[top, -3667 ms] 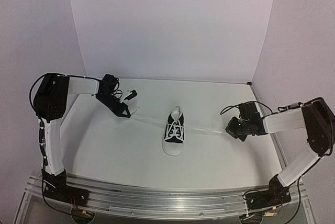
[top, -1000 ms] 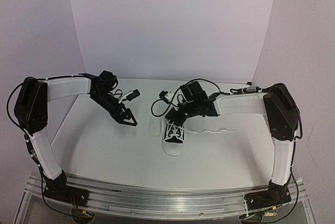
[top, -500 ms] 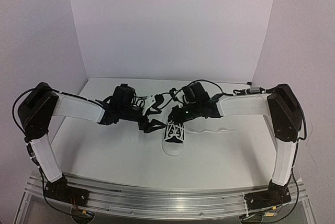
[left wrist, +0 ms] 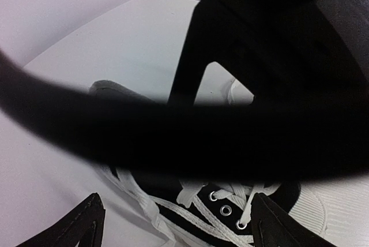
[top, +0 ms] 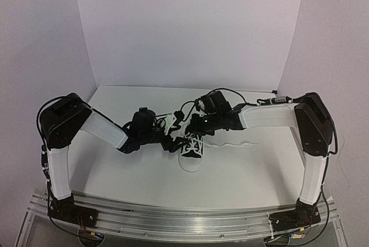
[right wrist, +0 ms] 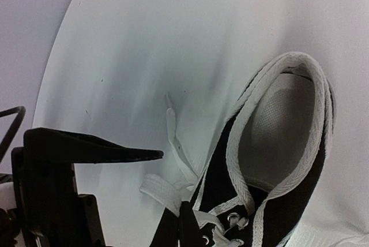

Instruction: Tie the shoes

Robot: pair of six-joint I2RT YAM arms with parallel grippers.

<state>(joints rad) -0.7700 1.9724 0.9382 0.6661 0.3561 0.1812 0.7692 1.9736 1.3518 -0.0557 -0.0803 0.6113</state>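
The small black sneaker (top: 192, 150) with a white toe cap stands mid-table, toe toward the arms. One white lace (top: 233, 143) trails right across the table. My left gripper (top: 172, 141) is at the shoe's left side. In the left wrist view it (left wrist: 176, 201) is open, its fingers (left wrist: 75, 227) either side of the eyelets (left wrist: 225, 208) and crossed laces. My right gripper (top: 194, 128) is over the shoe's heel end. In the right wrist view it (right wrist: 184, 219) is shut on a white lace (right wrist: 158, 190) beside the shoe's opening (right wrist: 282, 131). Another lace end (right wrist: 173, 134) lies flat.
The white table (top: 115, 166) ends at a straight back edge, with a white wall behind. A black cable and the right arm (left wrist: 277, 56) fill most of the left wrist view. The left gripper's finger (right wrist: 92, 146) juts in from the left of the right wrist view.
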